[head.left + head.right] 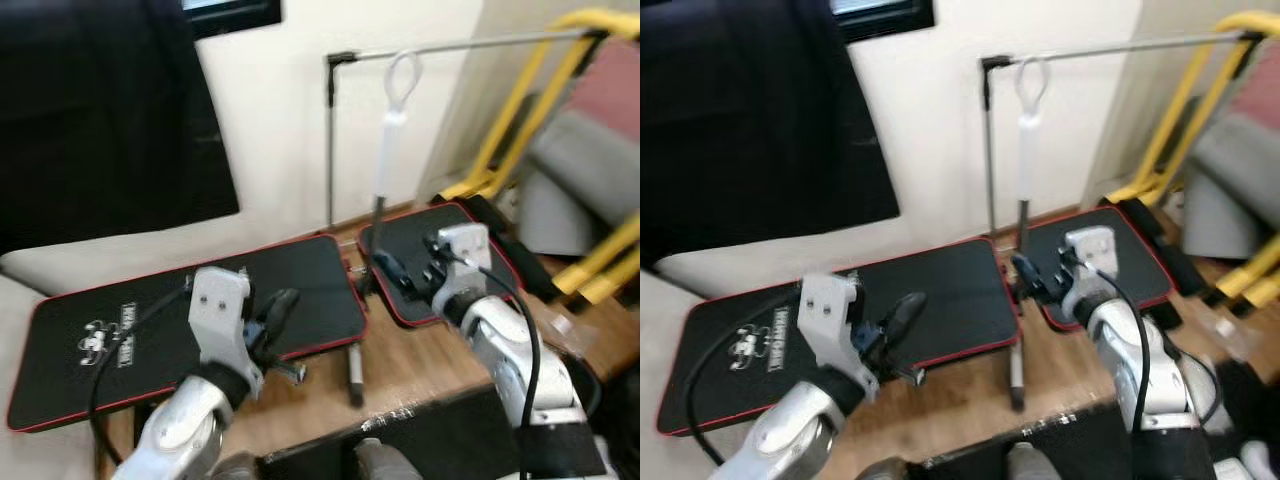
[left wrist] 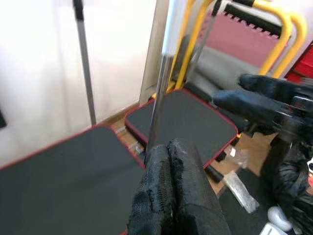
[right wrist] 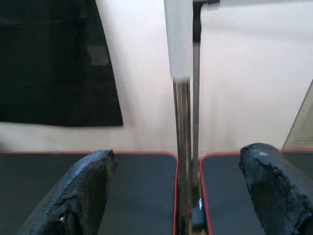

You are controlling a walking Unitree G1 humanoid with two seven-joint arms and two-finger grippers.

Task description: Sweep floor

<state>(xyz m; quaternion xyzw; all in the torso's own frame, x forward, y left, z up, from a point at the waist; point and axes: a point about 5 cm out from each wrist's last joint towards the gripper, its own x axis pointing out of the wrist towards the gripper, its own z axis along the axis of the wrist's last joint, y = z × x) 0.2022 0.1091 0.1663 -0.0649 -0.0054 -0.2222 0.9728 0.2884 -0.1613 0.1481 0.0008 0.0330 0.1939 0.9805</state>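
Observation:
A broom handle (image 1: 384, 160) stands upright between two black benches, with a white grip and a hanging loop (image 1: 402, 78) at its top and a bare metal shaft (image 3: 183, 147) below. My right gripper (image 1: 402, 270) is open at the shaft's lower part, and the shaft stands ahead of its fingertips (image 3: 83, 191) without touching either pad. My left gripper (image 1: 276, 312) is shut on nothing, hovering over the left bench a short way left of the handle. In the left wrist view its closed fingertips (image 2: 170, 161) point toward the shaft (image 2: 160, 93).
Two red-edged black benches stand on the wooden floor (image 1: 420, 370). A thin metal rack post (image 1: 331, 140) stands against the white wall behind the broom. A yellow frame (image 1: 520, 110) and grey padding crowd the right side. A dark panel (image 1: 100, 110) fills the left.

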